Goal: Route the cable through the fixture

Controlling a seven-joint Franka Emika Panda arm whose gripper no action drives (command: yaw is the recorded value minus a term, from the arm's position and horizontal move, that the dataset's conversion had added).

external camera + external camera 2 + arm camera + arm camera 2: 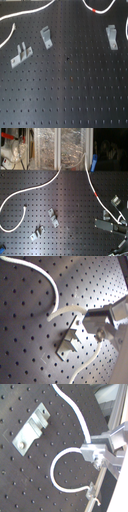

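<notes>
fixture [111,37] near the pegboard's [75,95] far edge — cable [30,14] along that edge, two brackets [46,36] [20,54] toward the first exterior view's left

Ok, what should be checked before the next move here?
1. Cable gripped by the hand: ok, seen in both wrist views.
2. Cable through the fixture fork: not ok; it lies apart in the first exterior view.
3. Fixture upright: ok.
4. Red band visible: ok.
5. Which bracket the first wrist view shows: cannot tell.
</notes>
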